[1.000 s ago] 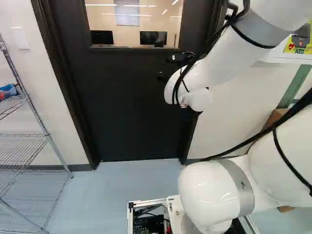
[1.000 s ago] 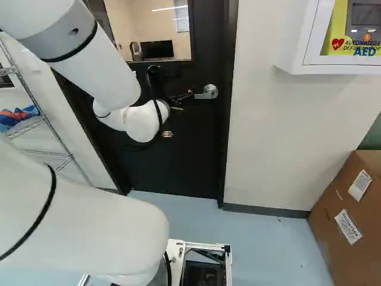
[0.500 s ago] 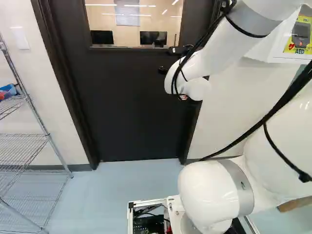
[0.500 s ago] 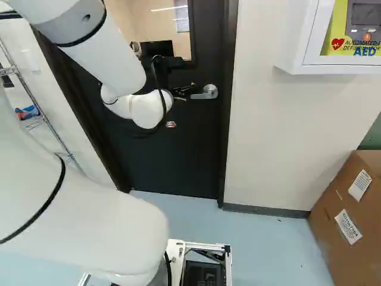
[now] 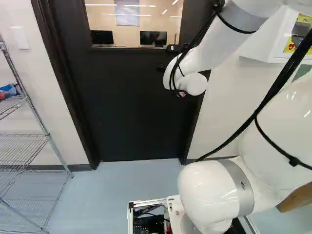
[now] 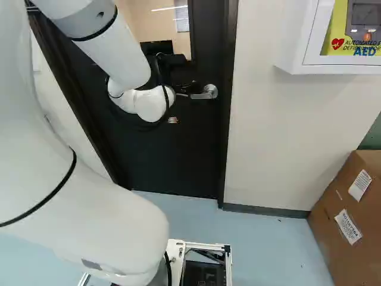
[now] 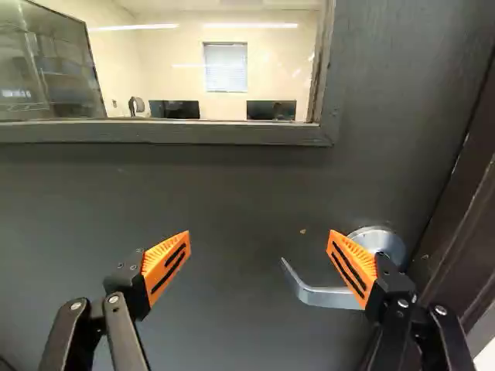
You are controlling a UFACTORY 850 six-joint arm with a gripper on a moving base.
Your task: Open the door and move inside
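Observation:
The gripper (image 6: 189, 89) shows as a small dark shape beside the lever handle (image 6: 205, 94) in the right base view, mostly hidden behind the arm's white wrist. In the wrist view the gripper (image 7: 259, 239) is open, its orange-padded fingers wide apart with nothing gripped. One finger overlaps part of the silver handle (image 7: 325, 297); the lever's free end reaches into the space between the fingers. Whether finger and handle touch, I cannot tell. The black door (image 5: 131, 107) stands closed in its frame, with a window in its upper part.
A wire shelf rack (image 5: 22, 136) stands left of the door. On the wall to the right hangs a white defibrillator cabinet (image 6: 297, 53), with a cardboard box (image 6: 351, 220) on the floor below. The dark door frame (image 6: 229, 107) runs close beside the handle.
In the right base view my wrist has shifted rightward, bringing the gripper nearer the handle, and the upper links have swung. The base and the door have not moved.

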